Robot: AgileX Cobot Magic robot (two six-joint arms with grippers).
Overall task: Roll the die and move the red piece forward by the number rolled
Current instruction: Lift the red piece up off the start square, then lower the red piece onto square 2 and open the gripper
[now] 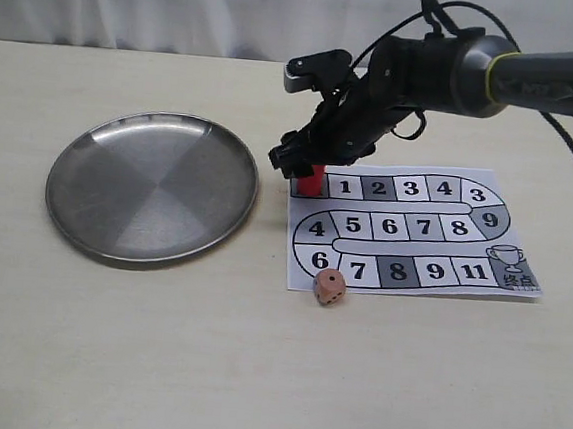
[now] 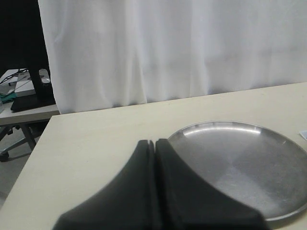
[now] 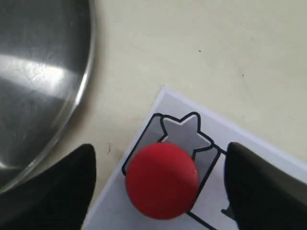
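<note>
Red piece (image 1: 311, 184) top hidden behind right claw (image 1: 302, 165); die (image 1: 329, 288) pips unreadable.

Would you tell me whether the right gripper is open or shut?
Open: the right gripper has its fingers apart on either side of the red piece.

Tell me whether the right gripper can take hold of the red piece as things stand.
Probably yes: the right gripper is open, its fingers flank the red piece, and nothing lies between them. The plate sits clear to the side.
</note>
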